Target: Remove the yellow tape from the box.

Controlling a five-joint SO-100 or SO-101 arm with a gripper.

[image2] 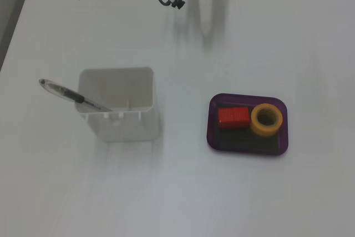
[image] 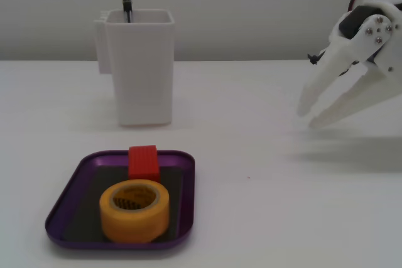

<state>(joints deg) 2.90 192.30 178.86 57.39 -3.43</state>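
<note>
white table (image: 264,218); yellow tape (image: 134,210) in the box (image: 66,208); gripper (image: 312,115) slightly spread, empty.

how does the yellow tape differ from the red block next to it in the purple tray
The yellow tape is a round roll with a hollow core, lying flat; the red block is solid and boxy. The tape looks wider than the block. In a fixed view the tape sits nearer the camera and the block behind it. Both rest inside the purple tray.
</note>
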